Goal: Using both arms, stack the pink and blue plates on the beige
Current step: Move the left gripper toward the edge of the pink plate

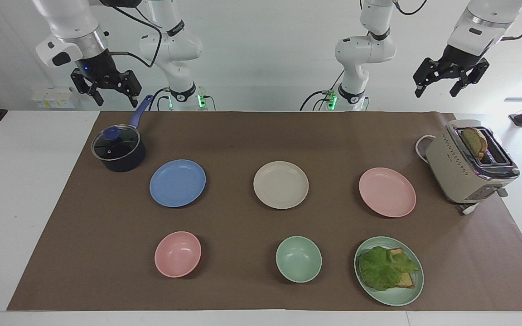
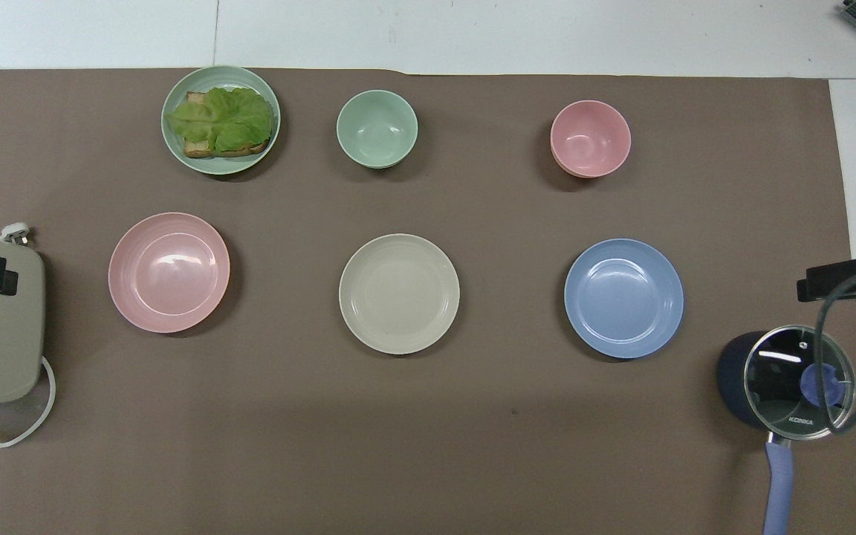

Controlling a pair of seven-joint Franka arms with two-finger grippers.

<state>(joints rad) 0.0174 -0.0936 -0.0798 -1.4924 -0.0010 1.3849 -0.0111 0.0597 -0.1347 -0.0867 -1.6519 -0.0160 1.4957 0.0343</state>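
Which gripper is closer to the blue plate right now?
Right. The right gripper is raised over the pot beside the blue plate; the left gripper is raised above the toaster.

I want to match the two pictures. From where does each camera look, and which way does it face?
Facing view: high, across the table, facing both arms; left gripper and right gripper hang open.
Overhead view: high above the robots' end, looking steeply down; only dark gripper parts at the side edges.
Shared: beige plate between blue plate and pink plate, half a turn apart.
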